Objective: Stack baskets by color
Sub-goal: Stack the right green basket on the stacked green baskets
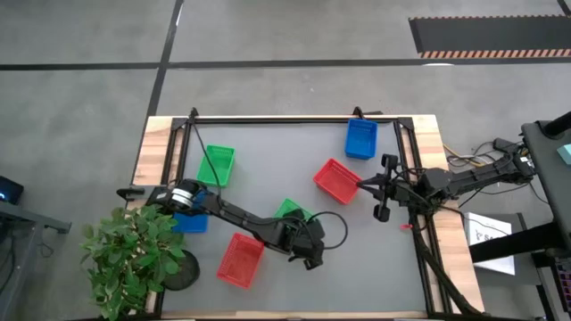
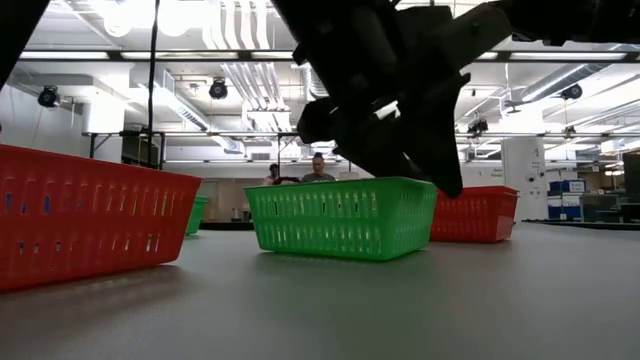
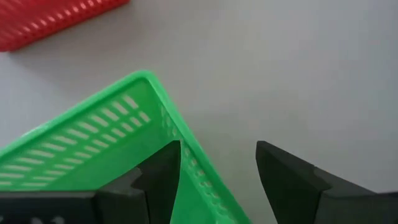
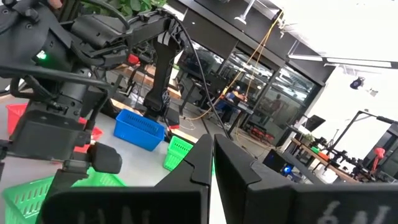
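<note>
A green basket [image 1: 290, 210] [image 2: 340, 215] stands on its bottom on the grey table, near the middle. My left gripper [image 1: 312, 257] [image 3: 217, 149] is open and slants down over the corner of this basket that faces the table's near right. One finger [image 3: 163, 171] is inside the basket's wall [image 3: 193, 162] and the other finger [image 3: 283, 174] is outside it, apart from it. My right gripper [image 1: 382, 189] [image 4: 211, 163] is shut on nothing. It waits raised at the table's right edge, next to a red basket [image 1: 336, 180]. My left gripper stands astride the green basket's side wall [image 3: 193, 162] near a corner, coming from above at a slant. The outer finger is clear of the wall. Whether the inner finger touches the wall I cannot tell. The basket rests flat on the table.
Other baskets stand around: red [image 1: 241, 259] near the front, blue [image 1: 189, 223] under the left arm, green [image 1: 215, 166] at the far left, blue [image 1: 360, 137] at the far right. A potted plant [image 1: 134, 259] overhangs the near left corner.
</note>
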{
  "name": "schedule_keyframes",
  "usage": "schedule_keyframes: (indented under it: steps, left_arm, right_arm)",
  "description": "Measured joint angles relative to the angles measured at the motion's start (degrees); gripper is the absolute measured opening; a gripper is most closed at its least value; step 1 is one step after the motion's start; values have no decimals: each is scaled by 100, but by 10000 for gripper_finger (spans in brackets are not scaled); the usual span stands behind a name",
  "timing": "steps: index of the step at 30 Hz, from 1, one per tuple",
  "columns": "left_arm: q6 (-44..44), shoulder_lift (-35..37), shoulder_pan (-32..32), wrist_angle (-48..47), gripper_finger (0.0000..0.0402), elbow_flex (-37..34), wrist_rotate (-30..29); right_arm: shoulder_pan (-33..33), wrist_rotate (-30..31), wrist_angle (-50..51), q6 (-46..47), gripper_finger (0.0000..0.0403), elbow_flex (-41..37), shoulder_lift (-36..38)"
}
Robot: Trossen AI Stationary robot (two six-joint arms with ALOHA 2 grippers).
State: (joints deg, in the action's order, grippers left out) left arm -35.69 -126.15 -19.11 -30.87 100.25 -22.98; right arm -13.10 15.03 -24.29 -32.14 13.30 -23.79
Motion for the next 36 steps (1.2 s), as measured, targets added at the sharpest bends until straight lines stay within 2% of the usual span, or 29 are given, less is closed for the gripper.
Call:
schedule_keyframes:
  steps: [3, 7, 20, 26, 28, 32, 36]
  left_arm:
    - [-65, 0, 0, -9, 187, -27, 7]
    - [-146, 0, 0, 4, 156, -28, 15]
    - [-134, 0, 0, 2, 11, -49, 157]
    - [-20, 125, -46, -247, 4, -55, 157]
    - [305, 246, -110, -254, 3, -54, 154]
    - [1577, 549, -278, -422, 2, -53, 144]
    - [2532, 803, -385, -1306, 1, -53, 126]
  right_arm:
    - [0, 0, 2, 0, 9, -1, 0]
    - [0, 0, 5, 0, 9, -4, 0]
    - [0, 2, 10, 16, 9, -4, 0]
    - [0, 2, 50, 9, 9, -4, 0]
    - [0, 2, 50, 2, 9, -4, 0]
    - [1, 2, 50, 2, 9, -4, 2]
    - [0, 2, 48, -2, 9, -4, 1]
